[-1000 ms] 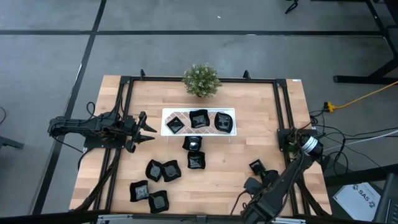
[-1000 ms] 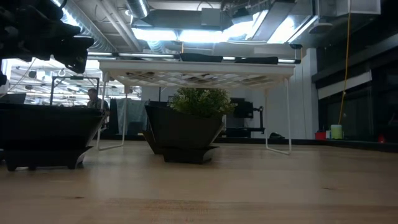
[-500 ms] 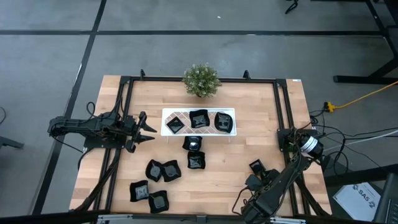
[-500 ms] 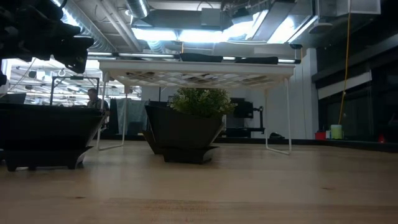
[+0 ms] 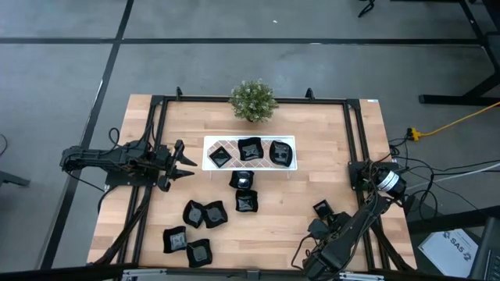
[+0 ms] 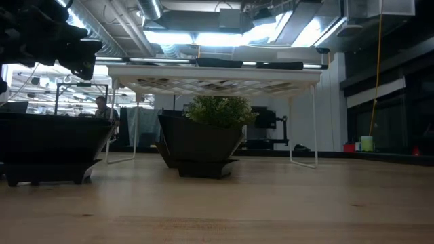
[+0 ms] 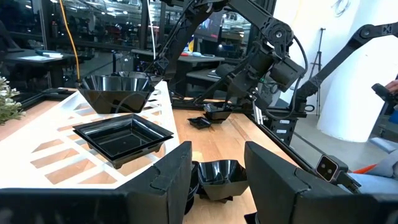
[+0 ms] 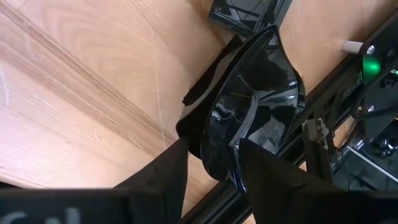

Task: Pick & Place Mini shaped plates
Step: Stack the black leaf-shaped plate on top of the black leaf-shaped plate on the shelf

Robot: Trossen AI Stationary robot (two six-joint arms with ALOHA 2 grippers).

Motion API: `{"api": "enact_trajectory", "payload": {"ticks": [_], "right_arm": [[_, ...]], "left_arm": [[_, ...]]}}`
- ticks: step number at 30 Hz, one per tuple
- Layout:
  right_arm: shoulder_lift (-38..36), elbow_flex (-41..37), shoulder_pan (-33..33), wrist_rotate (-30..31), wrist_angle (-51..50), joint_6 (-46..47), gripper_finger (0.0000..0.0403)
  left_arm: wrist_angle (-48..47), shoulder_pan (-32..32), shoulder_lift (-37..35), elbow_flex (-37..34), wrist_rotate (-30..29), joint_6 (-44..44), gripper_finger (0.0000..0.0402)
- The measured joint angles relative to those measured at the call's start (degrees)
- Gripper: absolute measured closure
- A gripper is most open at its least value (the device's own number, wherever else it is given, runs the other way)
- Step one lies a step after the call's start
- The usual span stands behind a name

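While partly hidden, right gripper (image 8: 211, 163) closes on plate (image 8: 255, 118) | left gripper (image 5: 186, 163) fingers apart

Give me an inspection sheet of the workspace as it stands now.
Surface: wooden table, black frame rails along its sides.
Job's things: three mini shaped plates on the white tray; two just in front of it, four at front left, others at front right.
Clutter: potted plant at the back edge.
Hands: left hand open, beside the tray's left end; right hand at the front right corner, by a dish.
Cables: yellow cord on the floor, right.
Surroundings: grey floor; a person far behind.
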Motion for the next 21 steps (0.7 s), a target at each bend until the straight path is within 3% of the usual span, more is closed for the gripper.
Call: {"api": "enact_trajectory", "payload": {"ticks": [14,21], "right_arm": [[0.00,-2.78,-0.02,-1.03,2.64,-0.28,0.0312],[0.00,-2.78,-0.02,-1.01,2.64,-0.36,0.0368]], "left_arm": [[0.00,-0.01,0.00,0.01,0.01,0.01,0.0258],[0.00,-0.01,-0.01,0.02,0.01,0.01,0.0258]]}}
